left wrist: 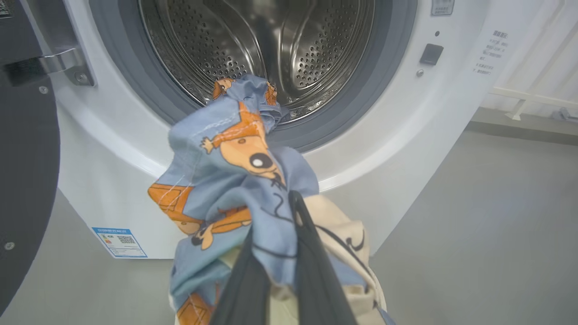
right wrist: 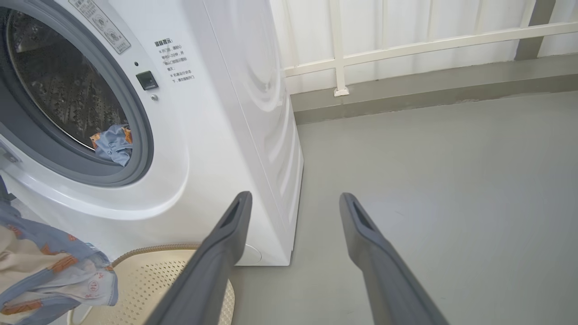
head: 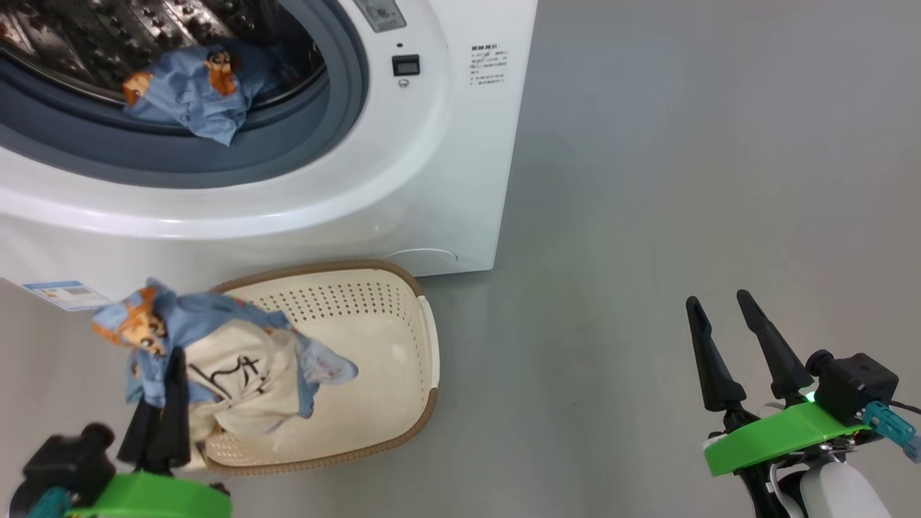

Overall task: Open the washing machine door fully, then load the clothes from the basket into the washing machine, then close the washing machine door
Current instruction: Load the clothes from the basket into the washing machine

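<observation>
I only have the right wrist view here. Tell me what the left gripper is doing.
Observer: The left gripper is shut on the clothes, a blue printed piece bunched with a cream one, held up in front of the washing machine.
Operator: Report the door.
Observer: The washing machine door stands swung open at the left of the left wrist view, off the opening.
Operator: Now the basket.
Observer: In the head view, the floor of the basket is bare to the right of the clothes; they hide the rest.
</observation>
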